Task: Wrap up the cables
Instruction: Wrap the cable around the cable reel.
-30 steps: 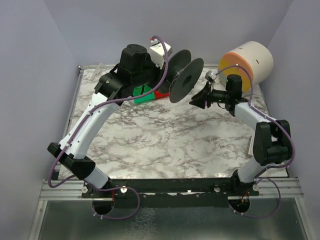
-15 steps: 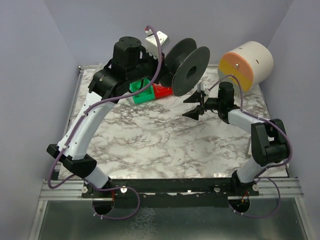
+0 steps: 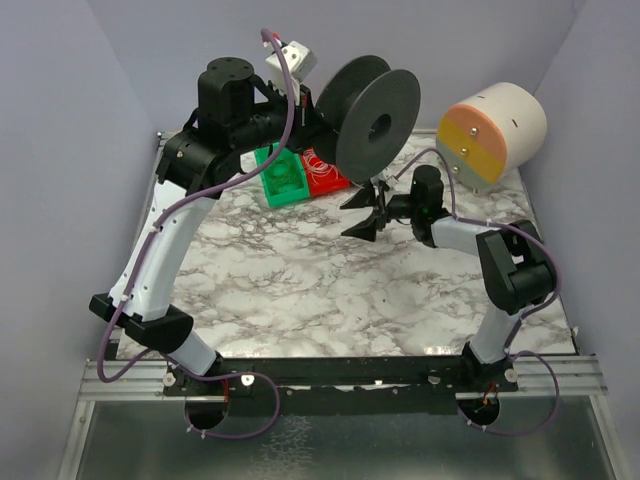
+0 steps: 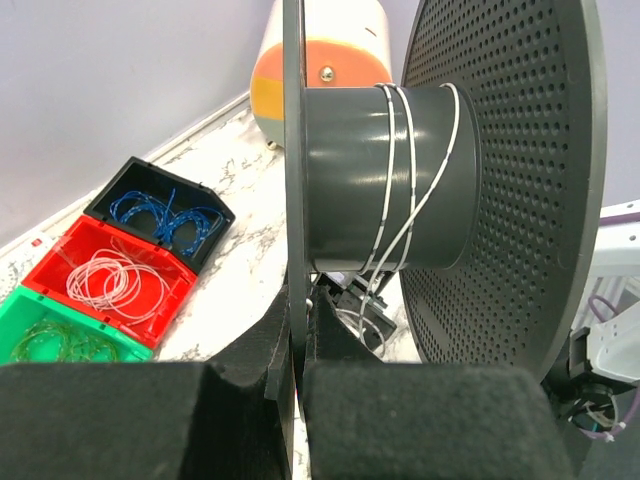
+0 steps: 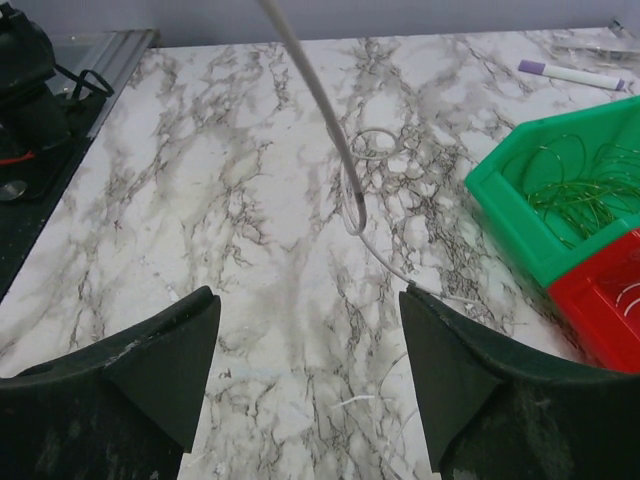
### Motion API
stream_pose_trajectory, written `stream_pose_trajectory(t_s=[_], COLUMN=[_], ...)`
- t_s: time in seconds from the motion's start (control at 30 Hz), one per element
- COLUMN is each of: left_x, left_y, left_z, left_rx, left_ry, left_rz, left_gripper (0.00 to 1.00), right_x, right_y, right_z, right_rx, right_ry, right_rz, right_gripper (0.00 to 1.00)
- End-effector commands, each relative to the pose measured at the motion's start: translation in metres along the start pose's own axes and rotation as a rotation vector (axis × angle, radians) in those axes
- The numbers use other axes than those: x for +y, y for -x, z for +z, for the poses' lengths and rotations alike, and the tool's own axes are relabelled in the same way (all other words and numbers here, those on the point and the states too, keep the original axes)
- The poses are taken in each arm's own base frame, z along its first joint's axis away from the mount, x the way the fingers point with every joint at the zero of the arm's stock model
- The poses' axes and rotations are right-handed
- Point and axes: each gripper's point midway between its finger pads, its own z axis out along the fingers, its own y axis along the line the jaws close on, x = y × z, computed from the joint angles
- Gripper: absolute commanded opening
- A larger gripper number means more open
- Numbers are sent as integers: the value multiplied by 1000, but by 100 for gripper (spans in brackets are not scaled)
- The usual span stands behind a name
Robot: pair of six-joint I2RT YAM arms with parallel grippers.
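My left gripper (image 4: 296, 335) is shut on the thin flange of a dark grey spool (image 3: 371, 113), held up above the back of the table. A whitish cable (image 4: 402, 170) makes a few turns round the spool's hub. Its free end (image 5: 322, 105) hangs down to a small loop on the marble. My right gripper (image 3: 362, 212) stands open just below the spool, and the cable passes ahead of its fingers without touching them. More cables lie coiled in bins: blue (image 4: 165, 215), whitish (image 4: 105, 285) and green (image 4: 50, 340).
The green bin (image 3: 280, 182) and red bin (image 3: 322, 170) sit at the back under the left arm, with the black bin (image 4: 130, 185) beside them. A cream and orange cylinder (image 3: 492, 130) lies at the back right. A purple-capped pen (image 5: 575, 75) lies past the green bin.
The left arm has lifted the spool higher. The right gripper has opened, let go of the cable, and swung left and forward under the spool.
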Motion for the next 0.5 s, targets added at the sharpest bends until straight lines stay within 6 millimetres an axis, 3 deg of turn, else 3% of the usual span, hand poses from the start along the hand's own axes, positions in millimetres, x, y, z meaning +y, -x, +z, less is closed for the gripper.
stream_pose_trajectory(t_s=[0.0,0.23,0.33,0.47], left_x=[-14,-7,-8,-11], left_y=[30,34,33,29], left_z=[-17,-23,-25,-22], left_rx=[-104,-117,-118,-107], left_ry=[-73,-54,-62,-91], left_rz=[-9,-12,-18,-38], left_gripper=[0,0,0,0], right_x=[0,10,6,-8], right_y=[20,14,6,17], right_z=[8,4,0,0], right_rx=[-63,-20,40,14], right_ry=[39,76,39,-41], right_rz=[-22,-68,-146,-159], right_gripper=[77,75,76,77])
